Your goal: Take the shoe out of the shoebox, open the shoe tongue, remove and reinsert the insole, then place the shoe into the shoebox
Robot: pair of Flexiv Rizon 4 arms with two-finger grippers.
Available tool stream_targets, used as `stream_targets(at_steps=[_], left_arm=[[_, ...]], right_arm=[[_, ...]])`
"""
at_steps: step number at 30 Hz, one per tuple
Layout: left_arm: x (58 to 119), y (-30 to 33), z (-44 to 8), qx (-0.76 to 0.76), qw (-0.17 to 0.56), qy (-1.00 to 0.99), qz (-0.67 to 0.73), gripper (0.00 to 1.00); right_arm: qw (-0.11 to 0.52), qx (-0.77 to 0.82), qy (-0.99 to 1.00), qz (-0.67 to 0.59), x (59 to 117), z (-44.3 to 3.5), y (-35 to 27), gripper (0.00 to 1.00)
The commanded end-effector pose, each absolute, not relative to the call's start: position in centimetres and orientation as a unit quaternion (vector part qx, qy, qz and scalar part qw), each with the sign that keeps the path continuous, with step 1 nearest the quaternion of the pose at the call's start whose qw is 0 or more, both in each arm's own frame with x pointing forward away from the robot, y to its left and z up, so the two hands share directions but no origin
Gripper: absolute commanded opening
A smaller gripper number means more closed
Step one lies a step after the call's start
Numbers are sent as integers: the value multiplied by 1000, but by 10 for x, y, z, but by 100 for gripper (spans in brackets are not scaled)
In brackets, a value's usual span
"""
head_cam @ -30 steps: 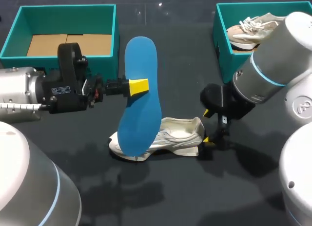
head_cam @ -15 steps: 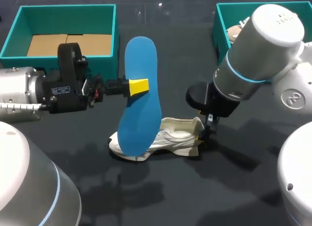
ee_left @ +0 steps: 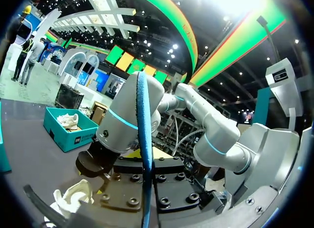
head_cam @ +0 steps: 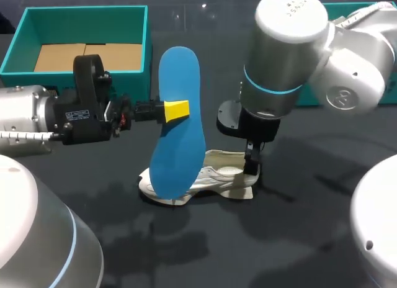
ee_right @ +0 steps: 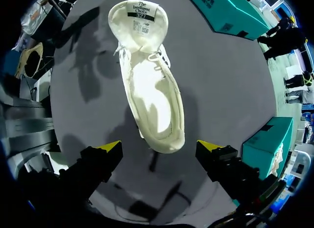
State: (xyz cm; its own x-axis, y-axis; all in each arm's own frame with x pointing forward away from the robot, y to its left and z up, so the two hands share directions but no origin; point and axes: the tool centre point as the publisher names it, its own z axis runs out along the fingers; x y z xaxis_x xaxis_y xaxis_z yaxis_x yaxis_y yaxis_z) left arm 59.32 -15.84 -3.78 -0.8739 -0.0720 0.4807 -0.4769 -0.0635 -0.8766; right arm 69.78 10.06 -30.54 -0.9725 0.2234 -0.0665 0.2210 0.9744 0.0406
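A white shoe [head_cam: 208,179] lies on its sole on the dark table, toe toward my left. My left gripper [head_cam: 177,108] is shut on the side edge of a blue insole [head_cam: 180,133] and holds it upright, its lower end in front of the shoe's toe. In the left wrist view the insole [ee_left: 143,154] is edge-on ahead of the camera. My right gripper [head_cam: 251,169] hangs over the shoe's heel. In the right wrist view the shoe [ee_right: 152,90] is seen from above, its inside bare, and the right gripper [ee_right: 159,148] stands open with the heel between its fingers, untouched.
A teal shoebox [head_cam: 146,46] with cardboard inside stands at the back left. A second teal shoebox [head_cam: 384,92] at the back right is mostly hidden by my right arm; another pale shoe [ee_left: 68,121] lies in it.
My right arm has swung left from beside the shoe's heel to above it. The left arm and the insole have not moved.
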Motion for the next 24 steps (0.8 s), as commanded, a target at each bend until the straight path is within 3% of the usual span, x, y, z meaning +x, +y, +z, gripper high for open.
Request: stream_targets(at_steps=[1, 24], left_arm=[[593, -161, -37, 206, 144, -669, 700, 0], [593, -161, -37, 206, 144, -669, 700, 0]], right_arm=[[30, 109, 993, -37, 701, -299, 98, 100], [21, 62, 998, 27, 728, -299, 133, 100]])
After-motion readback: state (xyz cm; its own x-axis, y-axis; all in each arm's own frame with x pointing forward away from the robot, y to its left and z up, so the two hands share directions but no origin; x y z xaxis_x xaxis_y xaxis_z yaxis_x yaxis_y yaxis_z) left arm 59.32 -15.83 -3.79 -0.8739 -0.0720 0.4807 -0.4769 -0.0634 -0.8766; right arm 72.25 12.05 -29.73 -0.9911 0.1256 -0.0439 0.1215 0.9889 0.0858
